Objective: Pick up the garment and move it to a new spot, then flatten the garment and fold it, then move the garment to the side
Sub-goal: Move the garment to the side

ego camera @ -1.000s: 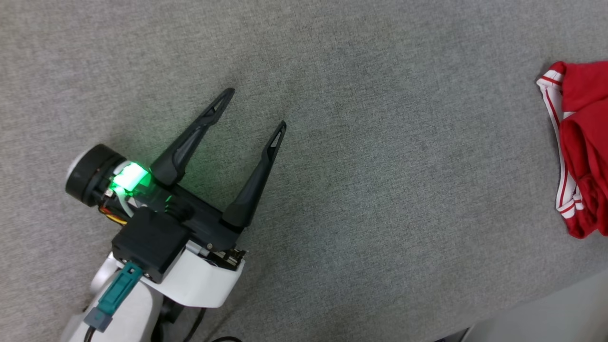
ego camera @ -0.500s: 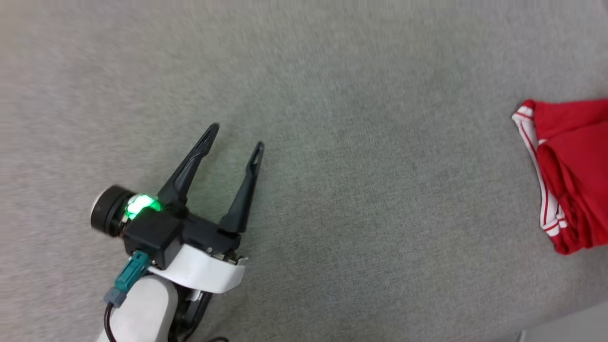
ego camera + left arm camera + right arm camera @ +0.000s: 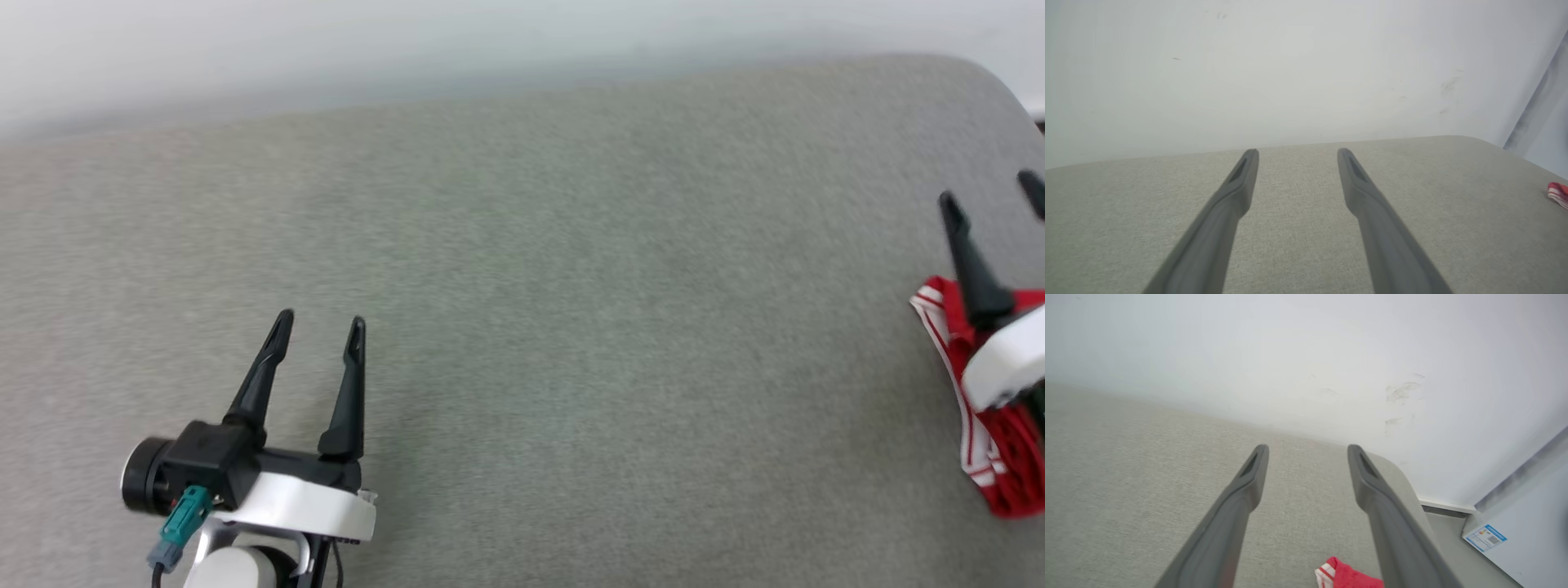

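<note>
Right, left tool (image 3: 320, 318) first: two long dark tapered fingers spread apart, released, nothing between them. From its own wrist camera the left tool (image 3: 1297, 152) frames just bare grey weave, each fingertip showing a narrow slot. Beneath it runs the counter (image 3: 571, 327), covered in a fine, matte, light-grey woven fabric, with a rounded far corner against a plain pale wall (image 3: 408, 49).

Over to the right tool (image 3: 989, 188), also released, fingers wide, gripping nothing. The garment (image 3: 1000, 482) lies on the counter directly under and just behind that tool, a bunched heap of soft red cloth edged with white-and-red striped trim, partly covered by the tool's glossy white housing. Whether the housing touches the cloth, I cannot tell. Through the right tool (image 3: 1307, 448), the garment (image 3: 1347, 575) sits low between the finger bases, clear of both. From the left tool, the garment (image 3: 1559, 191) is a red sliver well away to its right.
</note>
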`<state>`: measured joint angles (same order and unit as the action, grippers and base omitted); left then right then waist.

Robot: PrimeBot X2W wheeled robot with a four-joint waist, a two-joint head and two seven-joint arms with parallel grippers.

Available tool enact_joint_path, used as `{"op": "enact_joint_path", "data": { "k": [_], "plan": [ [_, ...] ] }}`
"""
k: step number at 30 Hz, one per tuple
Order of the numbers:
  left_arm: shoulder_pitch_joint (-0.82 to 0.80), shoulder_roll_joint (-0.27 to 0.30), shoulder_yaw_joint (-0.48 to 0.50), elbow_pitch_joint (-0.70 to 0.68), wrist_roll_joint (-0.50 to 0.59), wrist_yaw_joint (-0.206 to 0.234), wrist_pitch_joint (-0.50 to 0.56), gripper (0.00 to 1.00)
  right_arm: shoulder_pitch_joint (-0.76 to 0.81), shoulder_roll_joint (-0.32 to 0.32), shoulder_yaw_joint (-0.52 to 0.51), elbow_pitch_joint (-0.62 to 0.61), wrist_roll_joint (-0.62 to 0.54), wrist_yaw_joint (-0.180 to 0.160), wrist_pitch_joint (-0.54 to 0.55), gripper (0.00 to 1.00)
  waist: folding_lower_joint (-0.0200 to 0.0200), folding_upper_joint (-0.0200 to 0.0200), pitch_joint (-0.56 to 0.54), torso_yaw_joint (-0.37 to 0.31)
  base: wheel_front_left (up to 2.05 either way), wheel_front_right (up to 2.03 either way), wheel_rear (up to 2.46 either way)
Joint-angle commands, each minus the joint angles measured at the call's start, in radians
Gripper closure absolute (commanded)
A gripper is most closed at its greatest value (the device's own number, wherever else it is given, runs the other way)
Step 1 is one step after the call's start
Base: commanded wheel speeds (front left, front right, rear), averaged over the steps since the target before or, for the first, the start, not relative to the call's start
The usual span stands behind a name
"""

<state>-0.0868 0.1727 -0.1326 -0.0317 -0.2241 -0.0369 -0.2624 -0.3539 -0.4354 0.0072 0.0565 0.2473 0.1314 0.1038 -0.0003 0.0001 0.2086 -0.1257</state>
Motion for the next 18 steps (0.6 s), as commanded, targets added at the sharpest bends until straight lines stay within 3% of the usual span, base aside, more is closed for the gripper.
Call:
{"op": "enact_joint_path", "data": {
  "k": [1, 8, 18],
  "plan": [
    [0.020, -0.015, 0.015, 0.005, 0.010, -0.004, -0.002, 0.00, 0.042, 0.033, -0.009, -0.033, 0.006, -0.001, -0.013, 0.00, 0.0003, -0.0001, -0.049, 0.052, 0.00, 0.00, 0.00],
    [0.060, -0.054, 0.069, 0.044, 0.033, -0.041, -0.002, 0.00, 0.192, 0.189, -0.022, -0.121, 0.007, -0.001, -0.100, 0.00, 0.0003, -0.0001, -0.085, 0.100, 0.00, 0.00, 0.00],
    [0.082, -0.086, 0.113, 0.090, 0.075, -0.064, -0.002, 0.00, 0.289, 0.299, -0.001, -0.021, -0.006, -0.001, -0.239, 0.00, 0.0003, -0.0001, -0.108, 0.133, 0.00, 0.00, 0.00]
  ]
}}
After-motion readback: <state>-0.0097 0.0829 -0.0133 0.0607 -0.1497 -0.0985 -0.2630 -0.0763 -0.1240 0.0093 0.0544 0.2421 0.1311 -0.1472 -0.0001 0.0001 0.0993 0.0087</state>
